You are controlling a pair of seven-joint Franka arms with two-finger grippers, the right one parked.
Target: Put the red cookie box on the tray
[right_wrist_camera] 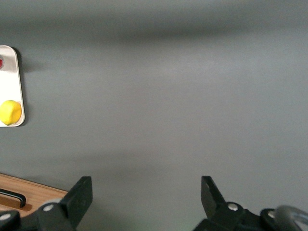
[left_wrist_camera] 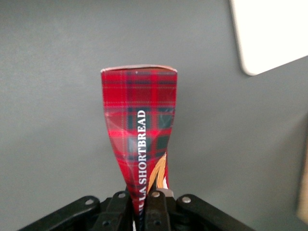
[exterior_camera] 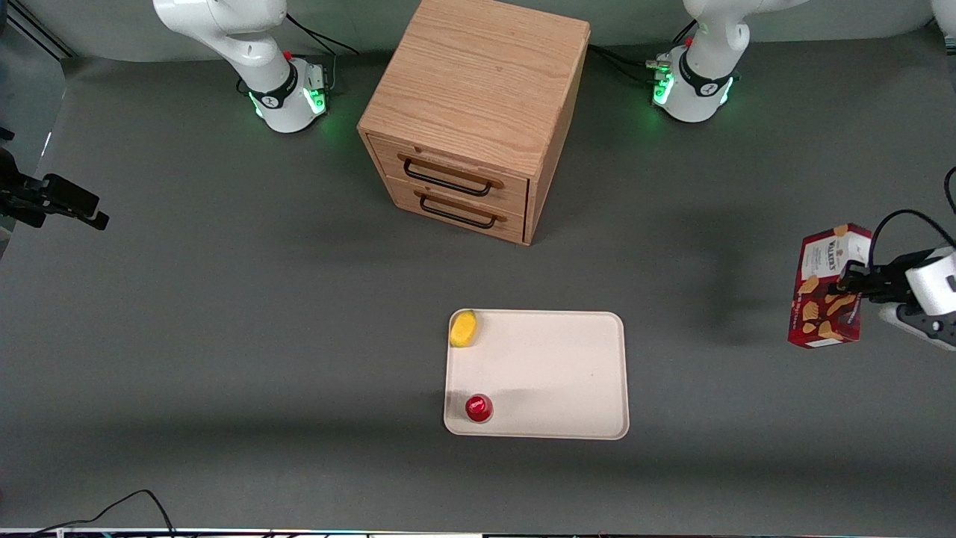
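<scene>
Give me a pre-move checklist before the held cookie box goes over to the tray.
1. Grip: gripper shut on the red cookie box, pinching its narrow edge: ok.
2. Box lifted off the table: cannot tell.
3. Box over the tray: not ok, it hangs toward the working arm's end of the table.
4. Landing room: ok, the yellow object and red-topped cup sit along one short side.
5. Box shape: not ok, looks squeezed and twisted in the wrist view.

gripper (exterior_camera: 848, 282) w/ red cookie box (exterior_camera: 827, 288) at working arm's end | open table to tray (exterior_camera: 567, 373) | lemon (exterior_camera: 464, 329), red cup (exterior_camera: 478, 408) on its parked-arm edge
</scene>
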